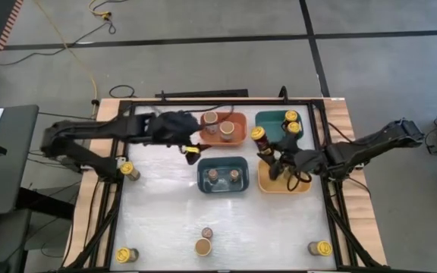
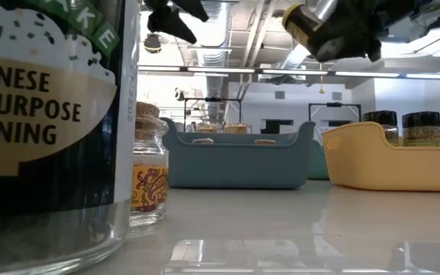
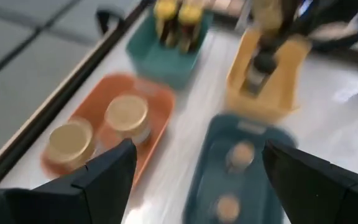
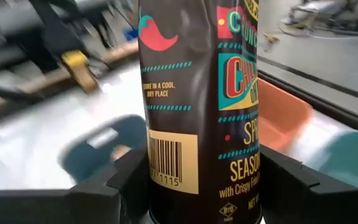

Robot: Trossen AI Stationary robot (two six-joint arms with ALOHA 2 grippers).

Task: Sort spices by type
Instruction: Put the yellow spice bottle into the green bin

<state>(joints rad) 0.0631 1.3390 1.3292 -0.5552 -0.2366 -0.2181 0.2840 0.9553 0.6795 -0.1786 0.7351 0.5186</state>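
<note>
My right gripper (image 1: 274, 161) hangs over the left end of the yellow bin (image 1: 298, 186), shut on a dark jar with a yellow lid (image 1: 258, 134). The low view shows that jar (image 2: 312, 27) high and tilted. My left gripper (image 1: 191, 149) is open and holds nothing, hovering between the orange bin (image 1: 237, 139) and the blue bin (image 1: 224, 188). The orange bin has two tan-lidded jars (image 3: 126, 115). Two small brown-topped jars (image 1: 214, 175) stand in the blue bin. The teal bin (image 1: 274, 125) holds yellow-lidded jars (image 1: 291, 117). Dark-topped jars (image 2: 421, 127) stand in the yellow bin. My right gripper pinches the dark jar's labelled body (image 4: 197, 180) between its two fingers (image 4: 126, 180), one on each side. The fingers reach in from the table's right. The jar is lifted clear of table and bins, tilted, with its yellow lid (image 2: 292, 17) toward the far left.
Loose jars stand on the table: yellow-lidded ones at the left edge (image 1: 127, 170), the near left corner (image 1: 126, 255) and the near right (image 1: 321, 248). A tan-lidded jar (image 1: 203, 246) and a small brown-topped jar (image 1: 207, 233) stand near the front middle. A black frame (image 1: 203, 97) rims the table.
</note>
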